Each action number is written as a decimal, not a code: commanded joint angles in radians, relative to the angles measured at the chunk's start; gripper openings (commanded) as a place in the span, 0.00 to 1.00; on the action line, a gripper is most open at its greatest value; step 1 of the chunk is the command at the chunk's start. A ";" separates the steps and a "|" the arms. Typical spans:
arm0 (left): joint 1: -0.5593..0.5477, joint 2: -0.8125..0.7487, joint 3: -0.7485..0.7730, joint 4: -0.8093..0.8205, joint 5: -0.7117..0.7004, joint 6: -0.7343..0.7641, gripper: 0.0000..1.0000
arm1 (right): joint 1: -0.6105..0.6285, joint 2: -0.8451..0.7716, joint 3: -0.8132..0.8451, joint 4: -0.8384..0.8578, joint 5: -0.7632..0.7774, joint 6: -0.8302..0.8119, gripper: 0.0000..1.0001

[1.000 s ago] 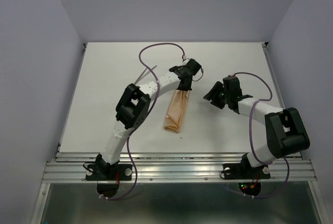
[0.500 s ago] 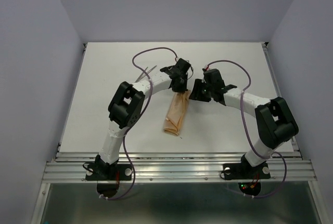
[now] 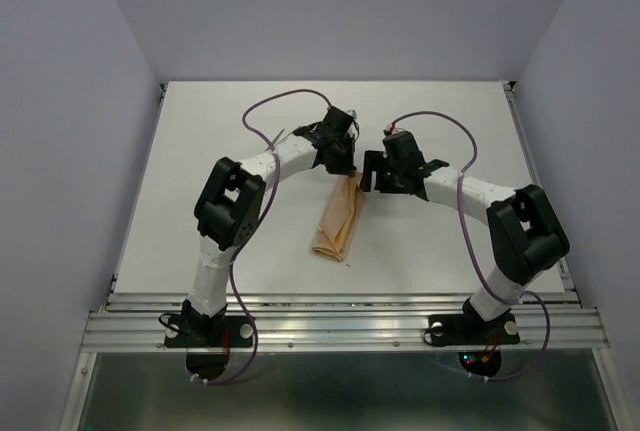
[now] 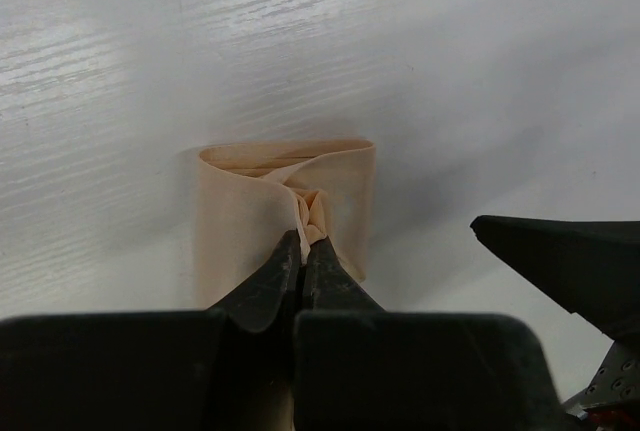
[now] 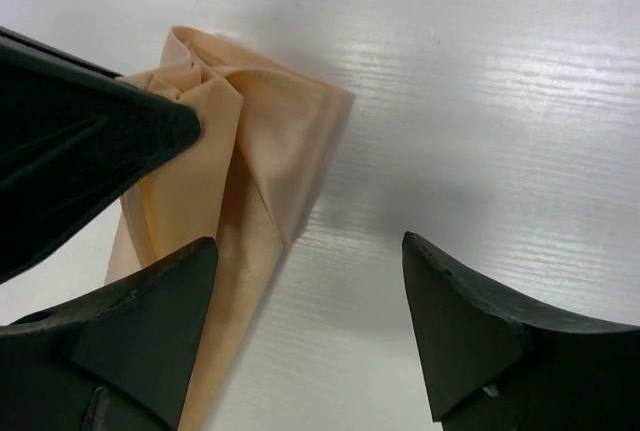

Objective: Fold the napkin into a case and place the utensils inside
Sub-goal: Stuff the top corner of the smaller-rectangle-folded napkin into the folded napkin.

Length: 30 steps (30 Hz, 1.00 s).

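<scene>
The peach-orange napkin [image 3: 338,221] lies folded into a narrow oblong case in the middle of the table, long axis running near to far. My left gripper [image 3: 344,168] is shut on a bunched fold at its far end [image 4: 312,213]. In the left wrist view the gripper [image 4: 303,243] pinches that fold. My right gripper [image 3: 371,177] hovers open just right of the same end. In the right wrist view the right gripper [image 5: 310,241] straddles the napkin's [image 5: 262,146] right edge, nothing between the fingers. Only a thin silver bit of the utensils [image 3: 279,137] shows behind the left arm.
The white table [image 3: 450,121] is walled by grey panels on three sides. A metal rail [image 3: 340,323] runs along the near edge by the arm bases. Purple cables [image 3: 275,104] loop above both wrists.
My right arm has swung left up to the napkin's far end and its jaws have spread wider. The left gripper has shifted slightly left and away, still pinching the cloth.
</scene>
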 commanded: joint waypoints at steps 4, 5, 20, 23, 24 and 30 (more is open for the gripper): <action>0.008 -0.088 -0.013 0.027 0.039 -0.010 0.00 | 0.032 0.025 0.065 0.003 0.049 -0.063 0.62; 0.010 -0.088 -0.014 0.027 0.037 -0.010 0.00 | 0.043 0.030 0.071 0.003 0.049 -0.075 0.57; 0.019 -0.094 -0.014 0.028 0.047 -0.023 0.00 | 0.070 0.139 0.156 0.004 0.079 -0.135 0.44; 0.020 -0.091 -0.011 0.027 0.047 -0.025 0.00 | 0.079 0.162 0.165 0.004 0.086 -0.139 0.43; 0.020 -0.091 -0.011 0.027 0.047 -0.025 0.00 | 0.079 0.165 0.165 0.004 0.088 -0.139 0.43; 0.020 -0.085 -0.011 0.025 0.051 -0.027 0.00 | 0.089 0.180 0.175 0.015 0.122 -0.135 0.39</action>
